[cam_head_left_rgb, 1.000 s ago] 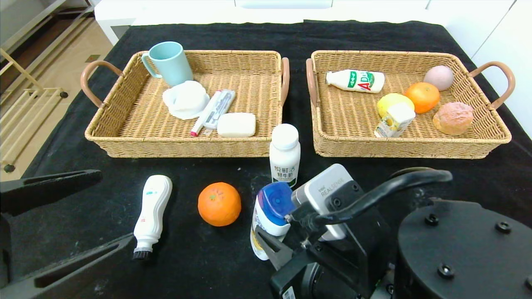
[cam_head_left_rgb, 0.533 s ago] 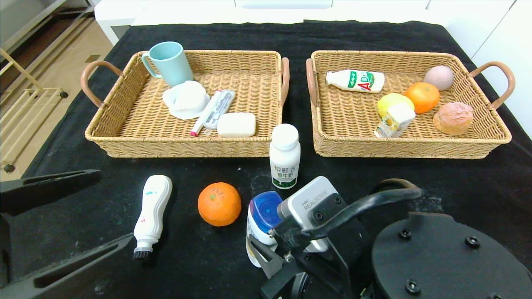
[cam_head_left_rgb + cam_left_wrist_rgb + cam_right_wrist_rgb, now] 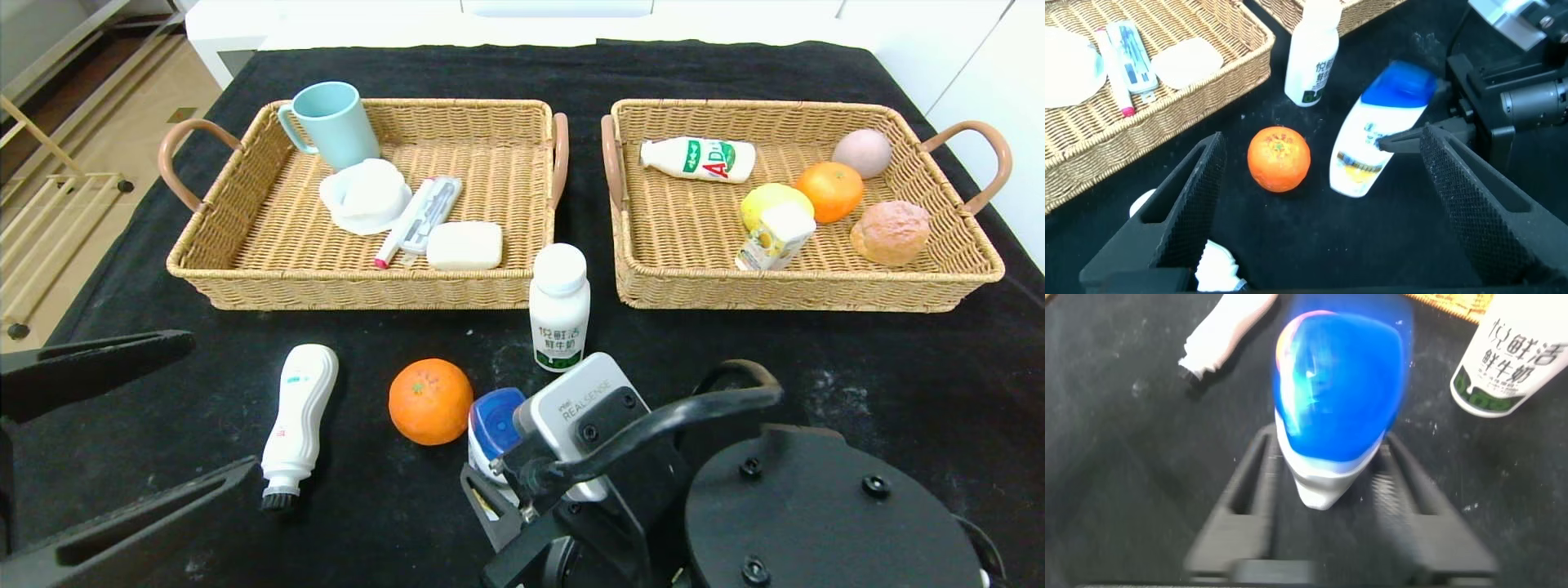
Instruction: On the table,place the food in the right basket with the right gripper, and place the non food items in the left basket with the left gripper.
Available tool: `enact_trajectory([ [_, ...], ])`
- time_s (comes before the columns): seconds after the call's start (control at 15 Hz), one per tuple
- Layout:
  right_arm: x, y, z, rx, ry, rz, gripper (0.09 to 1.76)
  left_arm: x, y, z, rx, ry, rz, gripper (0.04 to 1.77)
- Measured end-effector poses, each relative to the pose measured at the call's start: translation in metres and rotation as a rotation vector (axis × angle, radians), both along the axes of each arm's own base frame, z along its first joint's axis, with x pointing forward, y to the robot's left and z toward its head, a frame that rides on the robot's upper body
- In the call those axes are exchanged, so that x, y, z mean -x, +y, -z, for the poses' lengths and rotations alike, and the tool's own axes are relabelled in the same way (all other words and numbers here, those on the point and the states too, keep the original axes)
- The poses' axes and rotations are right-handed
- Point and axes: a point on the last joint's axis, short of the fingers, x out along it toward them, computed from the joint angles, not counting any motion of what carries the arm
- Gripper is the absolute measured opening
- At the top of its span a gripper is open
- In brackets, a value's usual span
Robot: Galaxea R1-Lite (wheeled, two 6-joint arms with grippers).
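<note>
Gripping the blue-capped tube bottle [image 3: 492, 425] near the desk's [image 3: 898, 359] front edge, the right tool [image 3: 502, 498] carries an "intel REALSENSE" camera [image 3: 571, 408]; the left tool [image 3: 1323, 204] gapes wide.

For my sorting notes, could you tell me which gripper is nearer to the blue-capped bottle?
The right gripper: its fingers flank the blue-capped bottle on both sides. The left gripper waits open at the table's near left edge, left of the orange and brush-tipped bottle.

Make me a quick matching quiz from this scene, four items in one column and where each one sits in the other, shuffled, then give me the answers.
1. teal mug
2. blue-capped bottle
3. lemon
4. brush-tipped bottle

A. in the right basket
B. between the right gripper fingers
C. in the left basket
D. lying on the table, near the left gripper

Pairs: 1-C, 2-B, 3-A, 4-D
</note>
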Motion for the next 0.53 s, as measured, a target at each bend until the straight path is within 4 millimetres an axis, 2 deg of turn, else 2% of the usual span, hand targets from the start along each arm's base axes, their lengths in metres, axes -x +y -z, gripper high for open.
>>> enact_trajectory([
  [0.27,0.0,0.0,0.0013,0.004,0.001,0.007,1.2,-0.0003,-0.0002,0.0003,0.0,0.002,0.0,1.72],
  [0.53,0.0076,-0.0007,-0.0007,0.003,-0.004,-0.01,1.4,-0.0016,-0.0008,0.0023,-0.004,0.011,0.001,1.72],
])
